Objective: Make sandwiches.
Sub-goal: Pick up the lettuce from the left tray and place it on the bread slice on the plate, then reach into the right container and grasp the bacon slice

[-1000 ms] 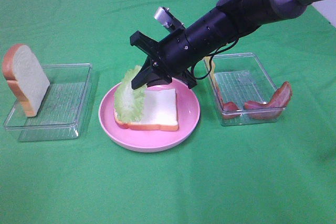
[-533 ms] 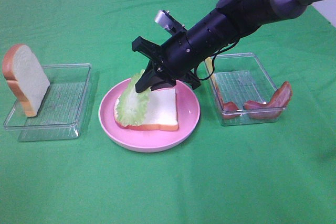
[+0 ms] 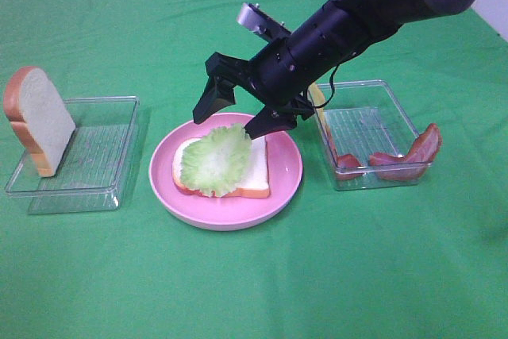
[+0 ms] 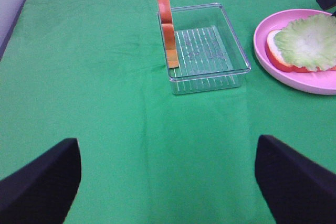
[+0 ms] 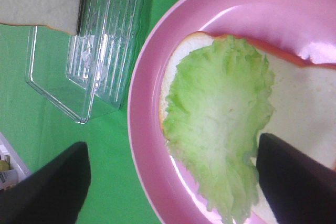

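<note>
Green cloth [image 3: 238,291]: two bread slices [image 3: 40,121] [image 3: 255,168], one lettuce leaf [image 3: 213,160], two trays [image 3: 103,101] [image 3: 373,83] (left, right jaws apart).

A green cloth [image 3: 254,291] covers the table. In the middle of it lies a round pink plate [image 3: 283,182] with a low rim. On each side of the plate stands a clear plastic box with a ribbed floor: the left box [image 3: 99,156] and the right box [image 3: 369,129]. Both boxes are near the plate but do not touch it; a narrow strip of cloth shows between.
</note>
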Robot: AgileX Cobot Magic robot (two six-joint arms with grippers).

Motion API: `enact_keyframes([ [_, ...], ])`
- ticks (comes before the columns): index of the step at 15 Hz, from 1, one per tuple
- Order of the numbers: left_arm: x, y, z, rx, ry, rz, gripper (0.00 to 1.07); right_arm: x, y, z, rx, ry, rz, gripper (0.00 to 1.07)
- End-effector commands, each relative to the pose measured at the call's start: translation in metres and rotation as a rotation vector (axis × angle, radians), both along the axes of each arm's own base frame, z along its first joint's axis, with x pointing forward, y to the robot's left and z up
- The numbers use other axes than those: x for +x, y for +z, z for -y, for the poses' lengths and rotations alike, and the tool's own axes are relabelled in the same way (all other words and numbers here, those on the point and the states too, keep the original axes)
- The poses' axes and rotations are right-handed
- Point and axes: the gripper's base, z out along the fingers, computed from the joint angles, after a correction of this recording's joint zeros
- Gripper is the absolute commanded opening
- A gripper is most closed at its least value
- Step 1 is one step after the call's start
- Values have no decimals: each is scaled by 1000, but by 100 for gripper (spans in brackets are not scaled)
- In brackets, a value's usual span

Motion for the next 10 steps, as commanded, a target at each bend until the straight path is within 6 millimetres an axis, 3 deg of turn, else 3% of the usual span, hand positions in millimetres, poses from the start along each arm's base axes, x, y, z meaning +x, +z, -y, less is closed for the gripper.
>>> enact_keyframes([
  [1, -1, 0, 0, -11, -3, 24, 84, -3, 18, 7, -56, 17, 47, 85],
  [5, -1, 0, 0, -11, -3, 24, 84, -17, 63, 25, -176, 27, 99, 85],
  [6, -1, 0, 0, -11, -3, 24, 84, -28, 88, 37, -248, 52, 142, 85],
  [7, -1, 0, 0, -11, -3, 24, 84, -33, 100, 44, -290, 33, 160, 85],
  [10, -1, 0, 0, -11, -3, 24, 84, -43, 118, 66, -449, -14, 151, 85],
])
